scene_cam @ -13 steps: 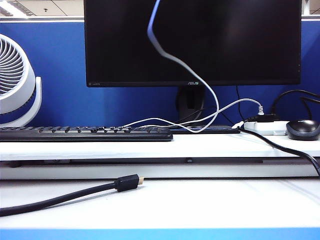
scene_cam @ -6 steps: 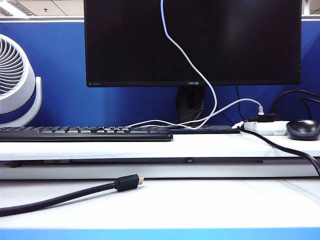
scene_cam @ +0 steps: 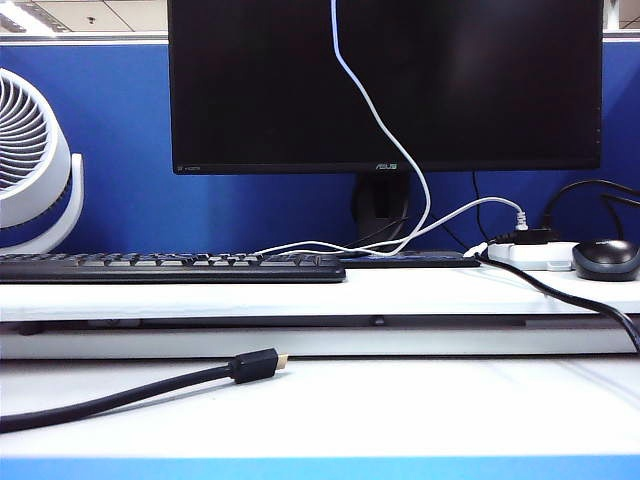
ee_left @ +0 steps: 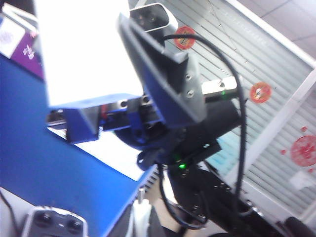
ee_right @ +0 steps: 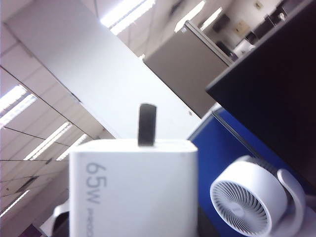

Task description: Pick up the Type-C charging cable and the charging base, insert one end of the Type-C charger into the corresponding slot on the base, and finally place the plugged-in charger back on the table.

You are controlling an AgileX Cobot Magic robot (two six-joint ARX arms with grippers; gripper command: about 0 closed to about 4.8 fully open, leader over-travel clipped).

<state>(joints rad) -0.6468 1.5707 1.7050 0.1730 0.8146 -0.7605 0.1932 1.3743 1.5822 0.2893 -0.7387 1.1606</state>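
Exterior view: Type-C charging cable (scene_cam: 385, 135) hung before the monitor (scene_cam: 480, 80), trailing to its stand.
Right gripper (ee_right: 133, 197) fingers gripped the charging base (ee_right: 133, 192) above the fan (ee_right: 247, 202); left gripper (ee_left: 113, 106) fingers were closed.

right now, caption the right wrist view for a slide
White 65W charging base fills the view, fan and monitor behind.

Type-C charging cable (scene_cam: 385, 130), exterior view: hanging span shifted against the monitor (scene_cam: 480, 90) screen. Point of exit at the top edge moved right, from left of screen centre to nearer centre. Upper section, formerly slanted with a blurred kink, now straighter and sharper, dropping more steeply. Lower bend beside the monitor stand drawn in slightly leftward and tightened. Resting portion on the raised shelf (scene_cam: 420, 290) flattened, loop reduced.
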